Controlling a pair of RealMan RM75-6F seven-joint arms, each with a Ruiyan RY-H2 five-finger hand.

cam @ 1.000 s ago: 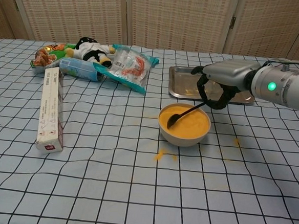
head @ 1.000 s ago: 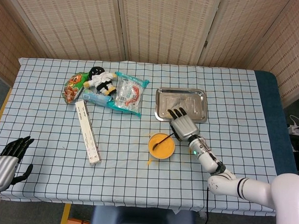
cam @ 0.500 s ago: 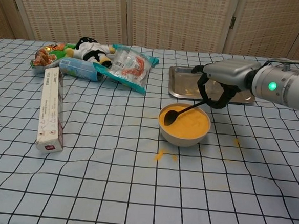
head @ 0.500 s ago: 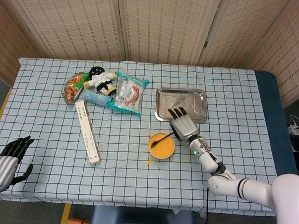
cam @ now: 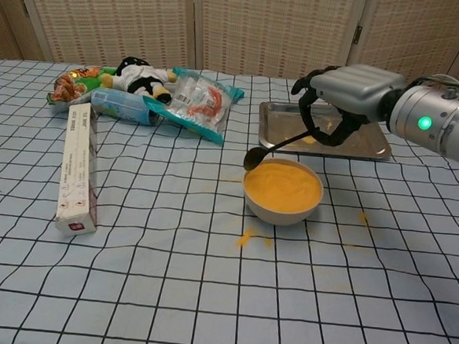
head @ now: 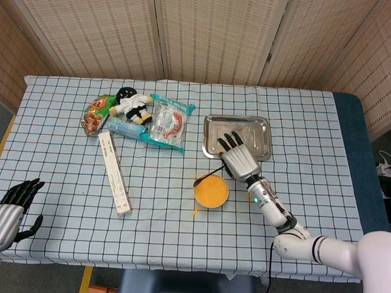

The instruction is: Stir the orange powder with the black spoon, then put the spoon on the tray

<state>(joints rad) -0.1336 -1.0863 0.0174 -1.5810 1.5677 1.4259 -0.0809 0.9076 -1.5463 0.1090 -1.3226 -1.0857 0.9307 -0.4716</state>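
A white bowl of orange powder stands near the table's middle. My right hand holds the black spoon by its handle. The spoon is lifted out of the powder, its head hanging just above the bowl's left rim. The steel tray lies just behind the bowl, under and beyond my right hand. My left hand rests open by the table's near left corner, in the head view only.
A long white box lies left of the bowl. Snack packets and a plush toy sit at the back left. Spilled orange powder dots the cloth in front of the bowl.
My right hand has risen and lifted the spoon's head out of the powder, over the bowl's left rim. The left hand has not moved.
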